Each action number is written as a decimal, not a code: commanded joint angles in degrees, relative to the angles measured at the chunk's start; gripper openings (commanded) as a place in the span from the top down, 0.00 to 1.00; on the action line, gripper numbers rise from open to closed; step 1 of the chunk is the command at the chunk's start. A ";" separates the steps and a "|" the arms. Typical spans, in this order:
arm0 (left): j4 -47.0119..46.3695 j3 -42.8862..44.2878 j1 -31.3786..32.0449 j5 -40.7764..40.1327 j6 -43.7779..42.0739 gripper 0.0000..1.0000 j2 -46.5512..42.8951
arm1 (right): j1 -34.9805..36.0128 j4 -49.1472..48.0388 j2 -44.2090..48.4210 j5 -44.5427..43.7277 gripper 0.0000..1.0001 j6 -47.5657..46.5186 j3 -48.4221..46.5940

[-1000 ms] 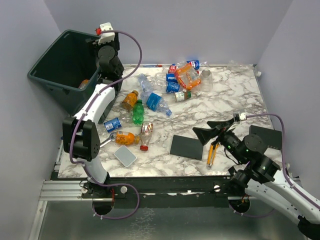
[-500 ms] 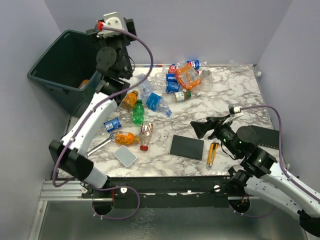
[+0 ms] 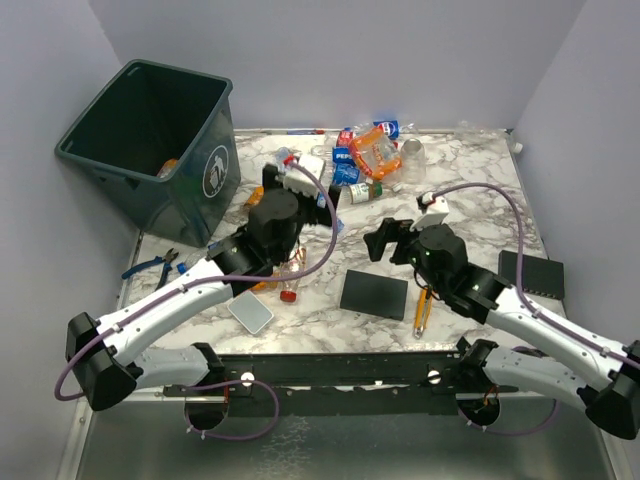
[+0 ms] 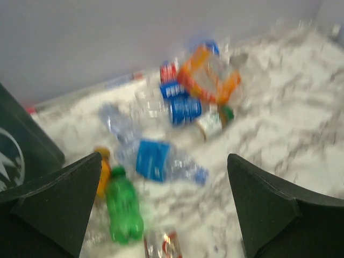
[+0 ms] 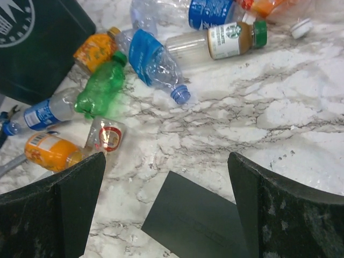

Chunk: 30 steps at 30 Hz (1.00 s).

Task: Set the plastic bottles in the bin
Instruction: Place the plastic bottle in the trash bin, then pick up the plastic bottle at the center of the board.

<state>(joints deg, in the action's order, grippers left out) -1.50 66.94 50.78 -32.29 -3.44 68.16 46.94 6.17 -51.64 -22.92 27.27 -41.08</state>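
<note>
The dark green bin [image 3: 150,140] stands at the far left, with something orange [image 3: 168,167] showing inside. Plastic bottles lie scattered mid-table: an orange jug [image 3: 375,150] and blue-labelled ones [image 3: 345,165] at the back. My left gripper [image 4: 164,161] is open and empty above a blue-labelled clear bottle [image 4: 153,160] and a green bottle [image 4: 123,207]. My right gripper [image 5: 166,158] is open and empty over bare marble, with the green bottle [image 5: 102,88], a red-labelled crushed bottle [image 5: 107,137] and an orange bottle [image 5: 48,150] to its left.
A black flat pad [image 3: 374,294] lies under the right gripper, with a yellow utility knife [image 3: 425,308] beside it. A second black pad [image 3: 532,273] sits at the right edge. A small grey pad [image 3: 250,312] and blue-handled pliers [image 3: 150,268] lie near the front left.
The left arm swung from above the bin down over the bottles mid-table, and its jaws opened wide. The right arm reached forward and left towards the table's middle.
</note>
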 commanded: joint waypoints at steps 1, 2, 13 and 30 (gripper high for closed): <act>9.34 -13.46 0.05 3.24 14.73 0.01 -6.86 | 0.35 -1.86 -5.14 0.07 0.00 3.00 1.66; 9.23 -15.64 -0.05 3.40 16.60 0.01 -8.57 | 0.35 -4.27 -6.07 1.89 0.00 3.76 2.87; 7.18 -29.08 -0.20 -5.26 22.12 0.01 -18.65 | -0.18 -17.05 -29.56 24.25 0.07 8.58 -3.11; 8.89 -29.67 -0.27 -10.72 23.74 0.01 -21.42 | 0.35 -15.76 -56.10 29.86 0.09 17.34 -22.35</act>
<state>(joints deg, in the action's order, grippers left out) 6.98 38.00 50.63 -41.65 19.46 47.46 46.94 -12.78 -104.47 5.87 43.53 -60.45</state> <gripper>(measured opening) 0.991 0.911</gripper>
